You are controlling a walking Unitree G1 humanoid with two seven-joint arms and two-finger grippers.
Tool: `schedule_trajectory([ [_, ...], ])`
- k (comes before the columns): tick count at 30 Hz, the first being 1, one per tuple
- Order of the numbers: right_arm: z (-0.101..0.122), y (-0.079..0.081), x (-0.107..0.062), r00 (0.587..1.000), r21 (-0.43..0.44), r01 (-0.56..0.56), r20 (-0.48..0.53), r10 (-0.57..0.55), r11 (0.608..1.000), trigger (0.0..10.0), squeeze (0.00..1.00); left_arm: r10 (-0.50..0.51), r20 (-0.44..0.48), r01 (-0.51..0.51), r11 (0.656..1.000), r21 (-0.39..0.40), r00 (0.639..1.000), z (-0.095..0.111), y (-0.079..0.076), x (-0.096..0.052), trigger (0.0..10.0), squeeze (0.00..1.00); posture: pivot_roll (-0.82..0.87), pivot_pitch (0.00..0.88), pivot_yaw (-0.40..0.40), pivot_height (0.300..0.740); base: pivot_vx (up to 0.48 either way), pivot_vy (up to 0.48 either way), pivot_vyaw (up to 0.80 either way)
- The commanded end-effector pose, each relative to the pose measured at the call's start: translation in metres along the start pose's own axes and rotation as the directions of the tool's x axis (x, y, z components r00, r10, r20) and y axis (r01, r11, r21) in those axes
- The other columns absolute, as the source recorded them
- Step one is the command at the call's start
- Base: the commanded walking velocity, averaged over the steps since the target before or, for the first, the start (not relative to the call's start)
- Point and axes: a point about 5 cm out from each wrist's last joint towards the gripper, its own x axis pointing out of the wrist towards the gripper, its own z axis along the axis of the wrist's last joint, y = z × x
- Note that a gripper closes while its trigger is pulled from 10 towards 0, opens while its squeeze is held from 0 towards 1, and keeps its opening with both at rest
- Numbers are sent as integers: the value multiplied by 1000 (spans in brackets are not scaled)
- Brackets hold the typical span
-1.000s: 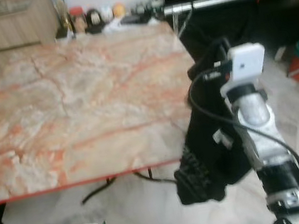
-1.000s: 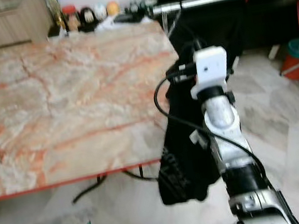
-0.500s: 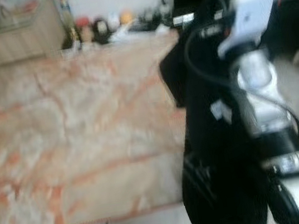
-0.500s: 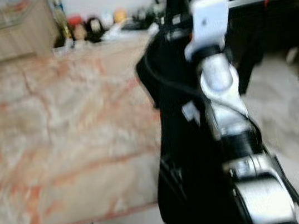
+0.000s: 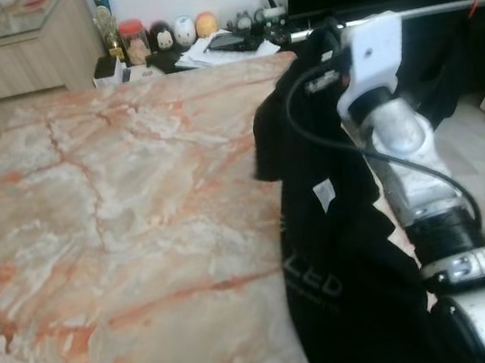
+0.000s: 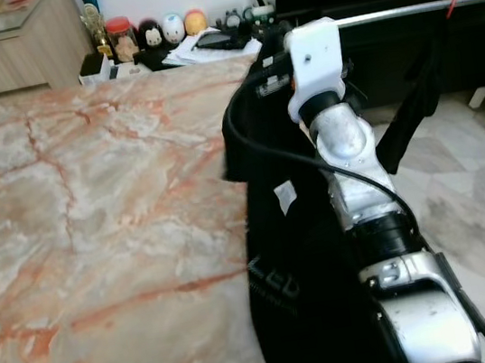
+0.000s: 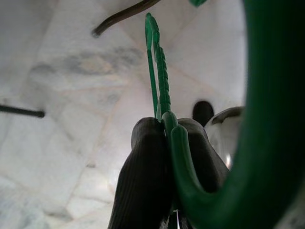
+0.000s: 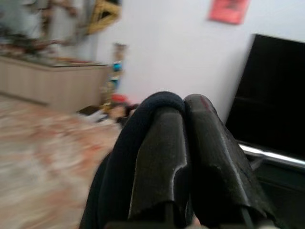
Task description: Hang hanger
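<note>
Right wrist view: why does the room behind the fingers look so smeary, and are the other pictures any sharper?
Right wrist view: the fingers are sharp, the room blurred. Left wrist view: the green hanger looms soft, close to the lens. Eye views: fairly crisp on the marble table.

marble table (image 5: 119, 209) | jars and figurines (image 5: 161, 36), possibly toys | wooden cabinet (image 5: 15, 65) behind

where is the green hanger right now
The green hanger is pinched in the left gripper, seen in the left wrist view above the pale tiled floor.
</note>
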Motion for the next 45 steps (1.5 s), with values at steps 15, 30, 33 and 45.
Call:
schedule_trajectory([
  [15, -46, 2, -55, 951, 48, 76, -305, -58, 996, 10000, 0, -2, -58, 3, 1000, 16, 998, -16, 7, -3, 10000, 0, 60, 0, 30, 740, 0, 0, 0],
  [30, -56, 14, -101, 898, 124, 135, -435, -68, 983, 10000, 1000, -24, -74, 26, 999, 35, 997, -18, 0, -3, 10000, 0, 61, 0, 20, 740, 0, 0, 0],
  [33, -51, 17, -101, 896, 134, 128, -440, -57, 983, 10000, 1000, -24, -74, 27, 999, 38, 997, -18, -1, -3, 10000, 0, 59, 0, 17, 740, 0, 0, 0],
  [45, -45, 19, -110, 884, 133, 150, -461, -72, 980, 10000, 1000, -18, -78, 21, 999, 34, 997, -19, 0, -3, 10000, 0, 70, 0, 16, 740, 0, 0, 0],
])
